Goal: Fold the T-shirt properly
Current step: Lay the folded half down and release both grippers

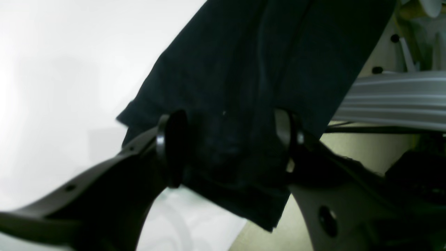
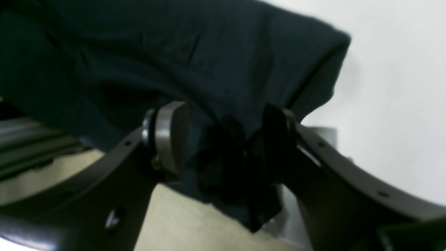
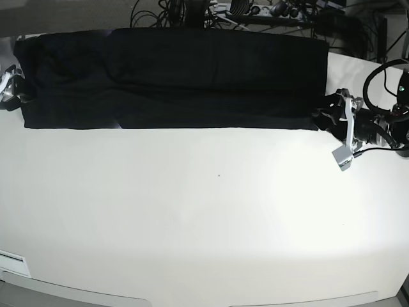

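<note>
Sideways, the left gripper (image 1: 230,146) reaches in over one end of the black T-shirt (image 3: 172,83), fingers spread apart above the cloth. The right gripper (image 2: 223,139) is at the opposite end, its fingers also apart. The shirt lies as a long band along the far edge of the white table (image 3: 211,211), with dark cables (image 3: 160,16) bunched just beyond it.

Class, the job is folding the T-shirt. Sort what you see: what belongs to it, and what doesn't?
Belongs:
- black T-shirt
- left gripper
- right gripper
- white table

Lying about:
- tangled cables
</note>
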Tool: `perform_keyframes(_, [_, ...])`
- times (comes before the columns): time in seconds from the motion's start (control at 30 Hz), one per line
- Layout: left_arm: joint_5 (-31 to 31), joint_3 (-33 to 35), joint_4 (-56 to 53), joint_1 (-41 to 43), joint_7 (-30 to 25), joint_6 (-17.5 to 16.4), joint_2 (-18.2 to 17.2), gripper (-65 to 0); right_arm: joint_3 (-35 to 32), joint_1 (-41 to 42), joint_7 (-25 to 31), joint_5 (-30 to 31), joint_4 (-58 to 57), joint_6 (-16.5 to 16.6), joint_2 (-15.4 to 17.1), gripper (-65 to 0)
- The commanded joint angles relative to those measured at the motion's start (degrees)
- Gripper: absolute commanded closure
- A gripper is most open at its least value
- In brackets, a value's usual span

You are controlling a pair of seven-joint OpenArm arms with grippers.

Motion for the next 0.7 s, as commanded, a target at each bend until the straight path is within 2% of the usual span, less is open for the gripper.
perform_keyframes(0.0, [-1.2, -0.7, 0.7, -1.1, 0.2, 0.2, -1.5, -34.3, 0.9, 0.8, 2.0, 2.5, 0.7, -0.7, 1.6, -35.8])
perform_keyframes(0.07, [-1.2, -0.7, 0.7, -1.1, 0.2, 0.3, -1.7, -34.3, 0.9, 1.1, 4.7, 7.5, 0.7, -1.7, 0.9, -35.7])
perform_keyframes(0.13, [-1.2, -0.7, 0.7, -1.1, 0.2, 0.3, -1.7, -34.3, 0.9, 1.3, 5.7, 9.4, 0.7, 0.3, -1.4, -32.2])
perform_keyframes(0.27, [-1.2, -0.7, 0.7, -1.1, 1.2, 0.3, -1.7, -34.3, 0.9, 1.5, 5.6, 9.4, 0.6, 5.1, -8.7, -19.3])
perform_keyframes(0.33, [-1.2, -0.7, 0.7, -1.1, 1.1, 0.3, -1.7, -34.2, 0.9, 1.5, 5.7, 8.6, 0.6, 6.3, -12.3, -8.4])
perform_keyframes(0.37, [-1.2, -0.7, 0.7, -1.1, 1.1, 0.3, -1.7, -34.1, 0.9, 1.5, 5.7, 7.5, 0.6, 6.3, -13.7, -1.0])
perform_keyframes(0.4, [-1.2, -0.7, 0.7, -1.1, 1.1, 0.3, -1.7, -33.5, 0.9, 1.5, 6.1, 6.0, 0.6, 6.3, -15.0, 0.0])
perform_keyframes(0.5, [-1.2, -0.7, 0.7, -1.1, 0.8, 1.0, -1.7, -32.9, 0.9, 1.3, 10.4, -0.1, 0.6, 6.3, -18.6, 0.0])
perform_keyframes(0.57, [-1.2, -0.7, 0.7, -1.1, 0.2, 2.7, -1.7, -32.9, 0.8, 1.2, 14.3, -6.5, 0.5, 6.3, -20.7, 0.0])
perform_keyframes(0.67, [-1.2, -0.8, 0.7, -1.2, 0.2, 3.0, -1.7, -32.9, 0.8, 1.2, 19.1, -15.4, 0.1, 6.3, -23.6, 0.0])
